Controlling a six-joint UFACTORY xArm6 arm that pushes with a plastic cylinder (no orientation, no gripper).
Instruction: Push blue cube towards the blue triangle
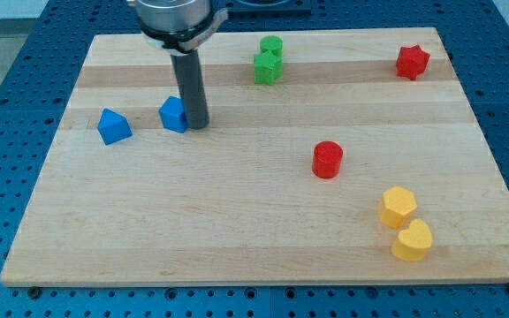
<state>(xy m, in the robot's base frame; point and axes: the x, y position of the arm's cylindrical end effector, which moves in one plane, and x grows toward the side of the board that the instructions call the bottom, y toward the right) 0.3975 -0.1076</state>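
Observation:
The blue cube sits on the wooden board at the upper left. The blue triangle lies a short way to the cube's left, apart from it. My tip stands right against the cube's right side, touching it or nearly so. The dark rod rises from there to the arm's round head at the view's top.
A green block lies near the top middle. A red star-shaped block is at the top right. A red cylinder sits right of centre. Two yellow blocks lie at the lower right.

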